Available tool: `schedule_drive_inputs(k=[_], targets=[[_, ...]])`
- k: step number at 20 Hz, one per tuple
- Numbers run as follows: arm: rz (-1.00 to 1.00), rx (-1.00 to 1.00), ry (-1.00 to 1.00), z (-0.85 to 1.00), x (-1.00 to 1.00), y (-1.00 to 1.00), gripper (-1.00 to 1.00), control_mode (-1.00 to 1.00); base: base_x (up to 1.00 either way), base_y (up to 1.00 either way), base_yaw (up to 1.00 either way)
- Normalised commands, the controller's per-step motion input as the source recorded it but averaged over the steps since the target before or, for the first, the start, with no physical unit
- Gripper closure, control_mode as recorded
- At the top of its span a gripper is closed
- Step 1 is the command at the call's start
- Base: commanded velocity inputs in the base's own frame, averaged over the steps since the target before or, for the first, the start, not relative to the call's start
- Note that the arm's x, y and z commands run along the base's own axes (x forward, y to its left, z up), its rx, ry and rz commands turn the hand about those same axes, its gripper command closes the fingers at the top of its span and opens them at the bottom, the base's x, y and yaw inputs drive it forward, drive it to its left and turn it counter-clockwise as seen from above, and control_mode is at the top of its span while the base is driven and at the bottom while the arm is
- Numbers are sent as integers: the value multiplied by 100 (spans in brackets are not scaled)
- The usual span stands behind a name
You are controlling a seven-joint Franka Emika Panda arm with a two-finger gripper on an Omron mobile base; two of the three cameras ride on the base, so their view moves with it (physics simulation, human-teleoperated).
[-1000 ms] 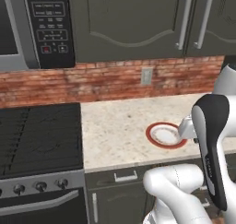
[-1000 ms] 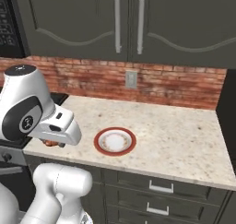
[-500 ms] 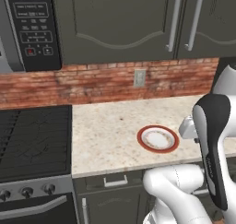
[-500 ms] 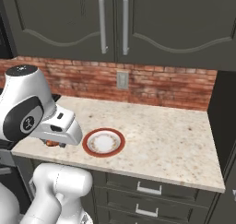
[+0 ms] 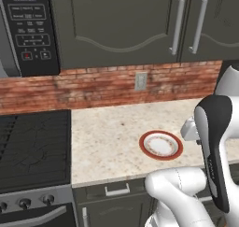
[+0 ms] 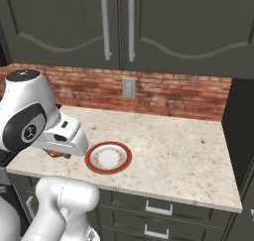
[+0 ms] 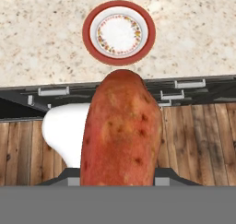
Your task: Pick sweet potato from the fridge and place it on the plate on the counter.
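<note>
Apparently sweet potato (image 7: 121,133) between end effector fingers; plate (image 7: 119,32) beyond

two base views looking forward and down from behind, left and right, sharing the plate (image 5: 161,145) on the counter (image 6: 173,155); hand view facing down, close to the sweet potato (image 7: 120,133).

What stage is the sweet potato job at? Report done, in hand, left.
Done: the sweet potato is out of the fridge and held in the gripper.
In hand: it hangs over the wooden floor in front of the counter, short of the plate, which sits bare near the counter's front edge.
Left: carry the sweet potato over the plate, lower it and release.
</note>
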Motion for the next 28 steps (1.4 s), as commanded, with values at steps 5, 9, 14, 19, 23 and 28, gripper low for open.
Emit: schedule_drive_inputs(k=[5, 9, 14, 19, 23, 28], targets=[[0, 0, 0, 0, 0, 0, 100, 100, 48, 0, -7], [0, 0, 0, 0, 0, 0, 100, 100, 39, 0, -9], [0, 0, 0, 0, 0, 0, 100, 100, 17, 0, -11], [-3, 0, 2, 0, 19, 0, 100, -100, 5, 0, -5], [0, 0, 11, -8, 39, -3, 100, -100, 0, 0, 0], [0, 4, 21, -42, 41, -2, 100, -100, 0, 0, 0]])
